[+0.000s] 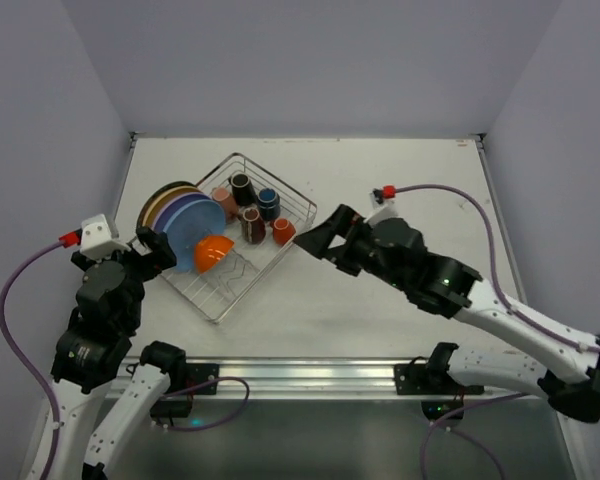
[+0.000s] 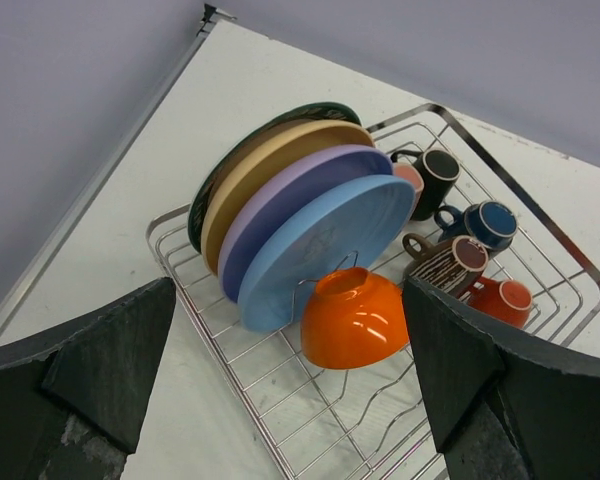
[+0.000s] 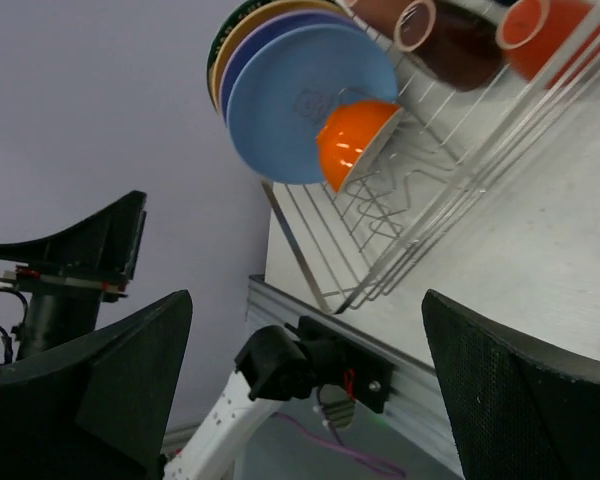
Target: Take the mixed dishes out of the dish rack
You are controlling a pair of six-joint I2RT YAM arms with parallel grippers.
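Silver wire dish rack: upright plates, orange bowl, mugs; left hand, right hand spread wide, empty.

Nothing legible anywhere (mark on blue plate too faint).
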